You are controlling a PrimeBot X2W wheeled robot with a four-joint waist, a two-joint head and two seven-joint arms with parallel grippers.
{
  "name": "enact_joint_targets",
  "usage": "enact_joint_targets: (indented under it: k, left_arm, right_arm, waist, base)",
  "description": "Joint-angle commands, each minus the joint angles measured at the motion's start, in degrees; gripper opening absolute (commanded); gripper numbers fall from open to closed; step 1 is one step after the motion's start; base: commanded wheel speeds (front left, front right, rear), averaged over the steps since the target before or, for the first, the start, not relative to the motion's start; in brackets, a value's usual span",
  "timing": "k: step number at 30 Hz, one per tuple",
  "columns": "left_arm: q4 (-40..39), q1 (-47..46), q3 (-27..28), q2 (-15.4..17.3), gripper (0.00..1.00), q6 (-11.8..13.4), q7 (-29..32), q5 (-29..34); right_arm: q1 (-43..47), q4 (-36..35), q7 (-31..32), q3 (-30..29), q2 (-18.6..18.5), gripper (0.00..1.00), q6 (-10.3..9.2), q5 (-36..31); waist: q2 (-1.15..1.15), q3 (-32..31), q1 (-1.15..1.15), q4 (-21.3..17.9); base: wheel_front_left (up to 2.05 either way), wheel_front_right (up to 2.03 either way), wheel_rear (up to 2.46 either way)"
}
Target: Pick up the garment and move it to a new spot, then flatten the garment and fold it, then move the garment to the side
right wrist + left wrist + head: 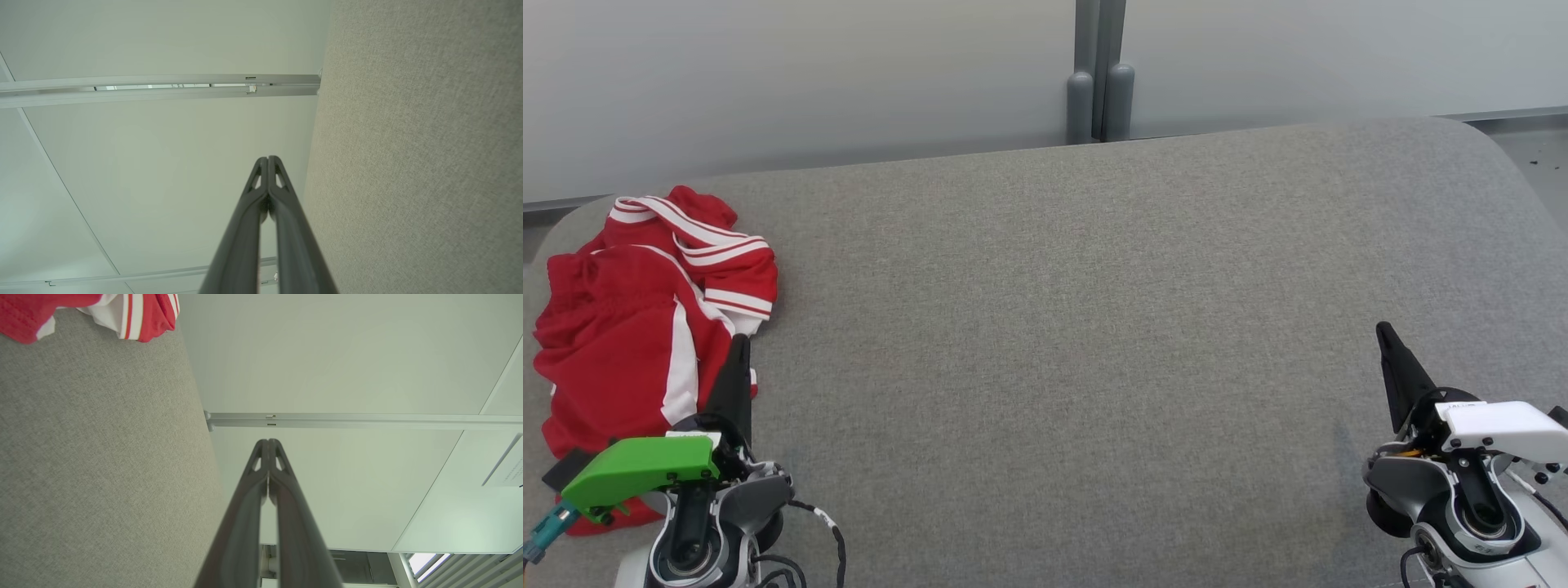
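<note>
**Both grippers closed and empty; garment heaped at the left end**

Nearest in the head view are the two wrists at the bottom edge. The left gripper (739, 347), above a green cover (641, 465), points up with its dark fingers pressed together. Its tip lies along the right border of the garment (629, 318); whether it touches the cloth or merely overlaps it I cannot tell. The right gripper (1387, 336) is pinched closed too and holds nothing, well apart from the cloth, across the grey upholstered surface (1054, 310). The garment is red with white stripes, bunched in a loose heap at that surface's left end, near the rounded corner.

In the left wrist view the left gripper (268, 443) has its fingers meeting at the tips with nothing between them; a red-and-white fold of the garment (139, 314) sits in the upper left corner, off the finger line, on the grey surface (102, 457).

In the right wrist view the right gripper (267, 159) is equally closed and empty; the grey surface (408, 163) runs down the right side.

The step in hand looks like the first pick-up, not yet begun. To do it well, the left jaws should part before they descend and aim at a raised, thick fold rather than a flat hem, so several layers are caught. The lift should be high enough that trailing cloth clears the surface, and the carry should head for the broad middle, where both arms reach.
</note>
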Motion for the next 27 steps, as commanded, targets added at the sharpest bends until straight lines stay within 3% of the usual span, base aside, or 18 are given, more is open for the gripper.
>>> enact_joint_targets:
  k: [1,8,9,18,27]
  left_arm:
    - [-0.1,-0.6,0.0,0.1,0.00,-0.2,0.2,0.0]
    - [-0.1,-0.6,0.0,0.1,0.00,-0.2,0.2,0.0]
    - [0.1,0.1,0.0,0.0,1.00,0.0,0.0,0.0]
    - [0.5,2.5,-1.5,-0.3,1.00,0.0,-1.8,1.3]
    - [-3.0,3.6,-2.7,-0.3,1.00,0.9,-4.4,7.8]
  right_arm:
    - [0.2,-0.2,-0.1,0.1,-0.2,0.00,0.03,0.3]
    - [0.2,-0.2,-0.1,0.1,-0.2,0.00,0.03,0.3]
    - [0.0,0.2,0.0,0.1,0.1,1.00,0.00,0.0]
    - [2.0,0.8,-0.2,0.3,2.7,1.00,-0.02,-2.5]
    - [2.6,-0.7,-0.6,-1.1,4.5,1.00,-0.01,-9.6]
  waist:
    - [0.00,0.0,0.00,0.0]
    - [0.00,0.0,0.00,0.0]
    - [0.00,0.0,0.00,0.0]
    - [0.10,-0.1,0.00,0.0]
    - [0.00,0.0,0.00,0.0]
  base:
    - [0.00,0.00,0.00]
    - [0.00,0.00,0.00]
    - [0.00,0.00,0.00]
    - [0.00,0.00,0.00]
    - [0.00,0.00,0.00]
